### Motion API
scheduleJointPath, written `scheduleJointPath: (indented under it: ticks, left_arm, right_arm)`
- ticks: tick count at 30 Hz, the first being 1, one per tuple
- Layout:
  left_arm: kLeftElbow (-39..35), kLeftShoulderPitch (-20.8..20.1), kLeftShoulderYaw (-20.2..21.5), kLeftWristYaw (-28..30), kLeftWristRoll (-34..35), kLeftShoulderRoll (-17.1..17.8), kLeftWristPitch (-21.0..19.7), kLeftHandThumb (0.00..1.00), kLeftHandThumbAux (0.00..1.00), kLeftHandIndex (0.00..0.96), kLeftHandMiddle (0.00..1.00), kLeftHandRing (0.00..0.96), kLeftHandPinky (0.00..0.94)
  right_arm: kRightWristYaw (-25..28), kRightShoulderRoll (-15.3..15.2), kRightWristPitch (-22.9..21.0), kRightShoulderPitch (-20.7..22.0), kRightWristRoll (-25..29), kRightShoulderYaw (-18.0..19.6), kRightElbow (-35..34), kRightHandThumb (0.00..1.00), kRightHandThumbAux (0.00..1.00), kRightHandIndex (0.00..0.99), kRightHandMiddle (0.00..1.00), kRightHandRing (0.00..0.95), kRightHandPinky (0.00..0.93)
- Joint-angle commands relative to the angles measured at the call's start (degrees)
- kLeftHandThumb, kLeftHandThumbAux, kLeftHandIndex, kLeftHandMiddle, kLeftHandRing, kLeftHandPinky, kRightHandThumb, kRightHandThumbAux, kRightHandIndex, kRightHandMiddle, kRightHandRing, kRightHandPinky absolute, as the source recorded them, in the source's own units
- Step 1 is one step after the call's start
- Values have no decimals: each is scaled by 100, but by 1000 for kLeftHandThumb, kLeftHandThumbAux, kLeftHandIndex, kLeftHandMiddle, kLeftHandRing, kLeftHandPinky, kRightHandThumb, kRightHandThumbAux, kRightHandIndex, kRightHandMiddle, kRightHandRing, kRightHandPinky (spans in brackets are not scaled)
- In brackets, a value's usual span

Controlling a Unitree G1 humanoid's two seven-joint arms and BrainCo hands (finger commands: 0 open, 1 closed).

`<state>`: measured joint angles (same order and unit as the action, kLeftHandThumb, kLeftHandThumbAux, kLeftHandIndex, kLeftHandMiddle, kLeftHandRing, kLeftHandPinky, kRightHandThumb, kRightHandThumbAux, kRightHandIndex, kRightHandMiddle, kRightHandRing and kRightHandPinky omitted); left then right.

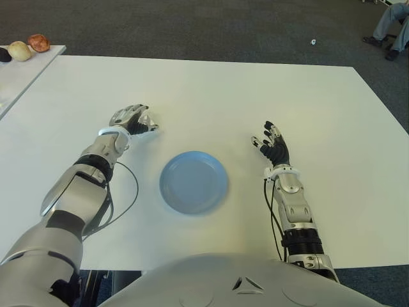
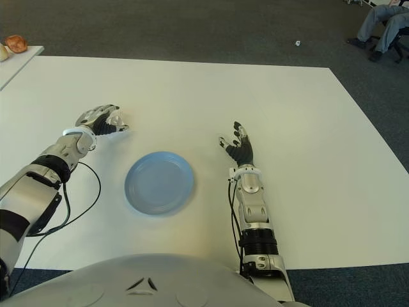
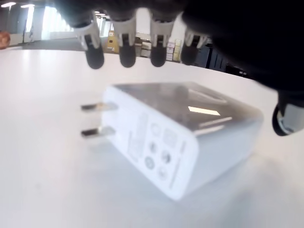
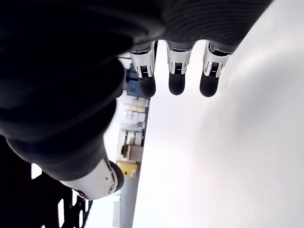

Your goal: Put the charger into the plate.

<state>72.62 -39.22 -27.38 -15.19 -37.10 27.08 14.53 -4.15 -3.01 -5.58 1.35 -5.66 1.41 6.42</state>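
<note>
Cataloguing the white table [image 1: 211, 89]: we list one white, rigid plastic block charger with two metal prongs [image 3: 175, 135], lying flat on the tabletop under our left hand [image 1: 133, 119], up and to the left of the round pale-blue plate [image 1: 193, 181], apart from it. The left hand's fingers [image 3: 127, 56] arch over the charger without touching it, thumb off to one side; nothing is gripped yet. We judge the item light, stiff and smooth-sided, likely to slip, best pinched across its broad flat faces, clear of the prongs. Our right hand [image 1: 273, 146] shows to the right of the plate, fingers spread, holding nothing.
</note>
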Motion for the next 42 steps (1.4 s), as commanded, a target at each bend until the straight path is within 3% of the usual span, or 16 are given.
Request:
scheduleJointPath:
  ticks: [1,30,42]
  left_arm:
    - [102,122,37,-44,32,-97,-81,83,321,0,0,0,11]
    - [241,278,197,-120,112,-277,-244,104,299,0,0,0,48]
    - [355,490,65,-400,-24,-334,-408,107,313,0,0,2,85]
  right_arm:
    - [15,18,9,46,52,13,64,73,821,0,33,36,75]
    - [37,4,56,29,84,10,-45,53,823,0,33,37,72]
    - [31,15,-13,-39,97,24,-219,54,810,0,32,35,68]
